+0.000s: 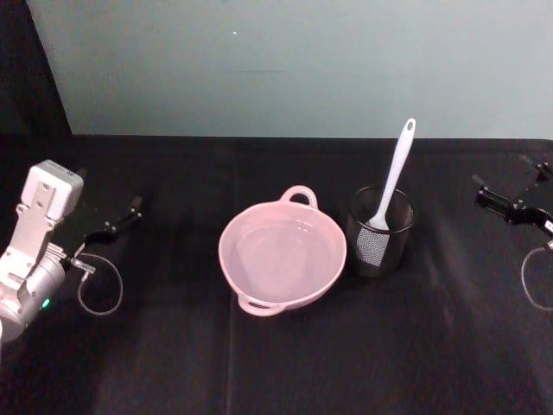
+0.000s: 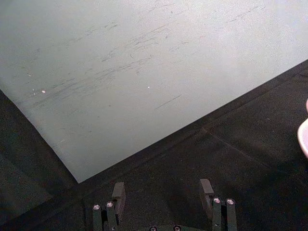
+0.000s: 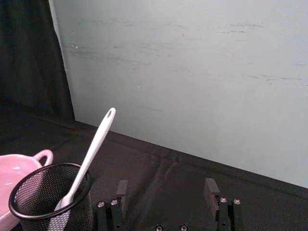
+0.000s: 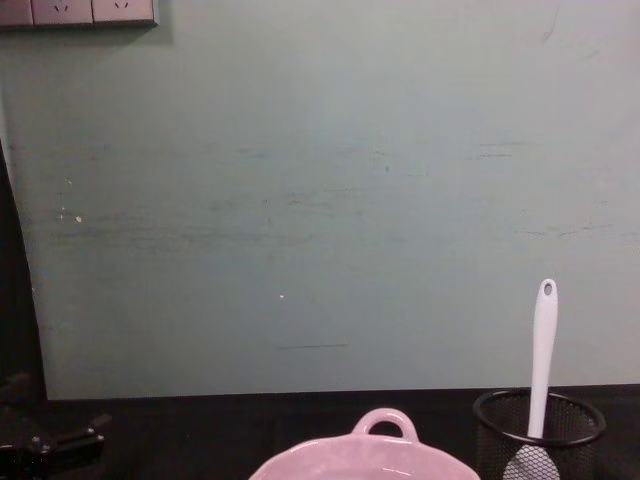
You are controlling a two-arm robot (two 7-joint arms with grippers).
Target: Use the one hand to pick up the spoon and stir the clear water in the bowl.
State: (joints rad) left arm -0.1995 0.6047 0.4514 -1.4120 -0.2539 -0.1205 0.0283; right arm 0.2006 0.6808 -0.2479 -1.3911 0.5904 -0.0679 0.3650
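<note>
the pink bowl [image 1: 282,256] sits in the middle of the black table [image 1: 276,363], with one loop handle on its far rim and another on its near rim. the water [image 1: 281,252] inside it is barely visible, showing as faint glints on the bowl's floor. just to the right of the bowl, close to its rim, stands a black wire-mesh cup [image 1: 380,232]. the white spoon [image 1: 391,183] stands in that cup with its broad blade down inside the mesh and its long handle leaning up and away toward the pale wall [image 1: 294,65], the hole at the handle's end uppermost. in the chest view the spoon [image 4: 541,370] rises nearly upright out of the cup [image 4: 538,432], to the right of the bowl [image 4: 365,455].

the left gripper [image 1: 121,216] rests at the left side of the table, well apart from the bowl, with its fingers spread and nothing between them; its wrist view shows the two fingertips [image 2: 118,191] apart over bare black cloth. the right gripper [image 1: 510,194] rests at the far right edge of the table, well apart from the cup, its fingers also spread and holding nothing. from the right wrist view the two fingertips [image 3: 211,187] stand apart, with the cup [image 3: 53,204], spoon [image 3: 89,159] and bowl [image 3: 17,180] off to one side.
</note>
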